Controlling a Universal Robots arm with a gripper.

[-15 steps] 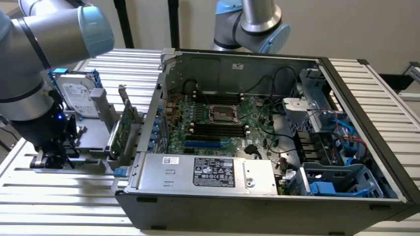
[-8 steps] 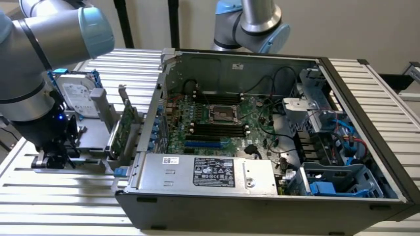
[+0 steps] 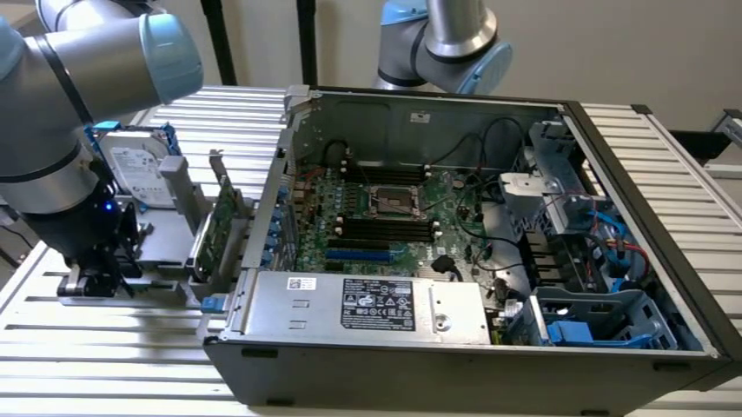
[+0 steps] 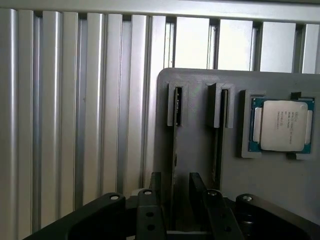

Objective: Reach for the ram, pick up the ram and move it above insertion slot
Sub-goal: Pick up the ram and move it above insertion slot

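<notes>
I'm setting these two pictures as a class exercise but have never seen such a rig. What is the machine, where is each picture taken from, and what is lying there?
The machine is a robot arm with a gripper at its end. The exterior view comes from a camera off the arm: a slatted table carries an open computer case, its motherboard exposed. On that view's left a grey holder props up a hard drive and a green expansion card. The wrist view comes from a camera on the wrist. It shows the holder with the ram and a second stick standing edge-on in slots, and a processor chip beside them. The open fingers straddle the ram without gripping it, so nothing is held.
</notes>
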